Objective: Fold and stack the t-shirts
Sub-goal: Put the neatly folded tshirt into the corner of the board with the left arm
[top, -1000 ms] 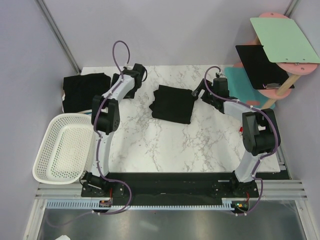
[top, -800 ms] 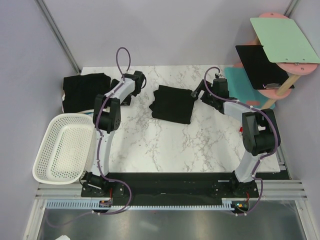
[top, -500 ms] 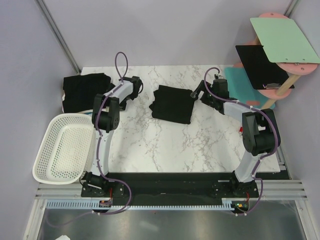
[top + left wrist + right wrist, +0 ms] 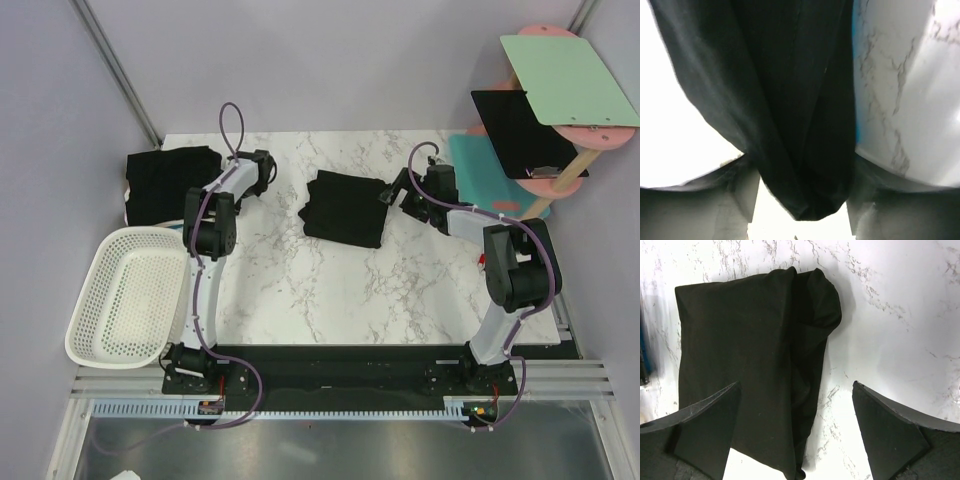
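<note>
Since the limp, light t-shirt [image 4: 750,370] ahead of my spread-apart right fingers [image 4: 705,430] will sag, I'd pinch the edge nearest them; my left fingers [image 4: 740,195] straddle a second t-shirt [image 4: 790,100], but I cannot tell whether they grip it.

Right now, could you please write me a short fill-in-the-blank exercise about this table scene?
1. The folded t-shirt in the middle of the table is ___ in colour.
2. The right claw near it has its jaws ___.
3. The white basket sits on the ___ arm's side.
4. The other t-shirt lies at the far ___ corner.
Missing words: black; open; left; left.
</note>
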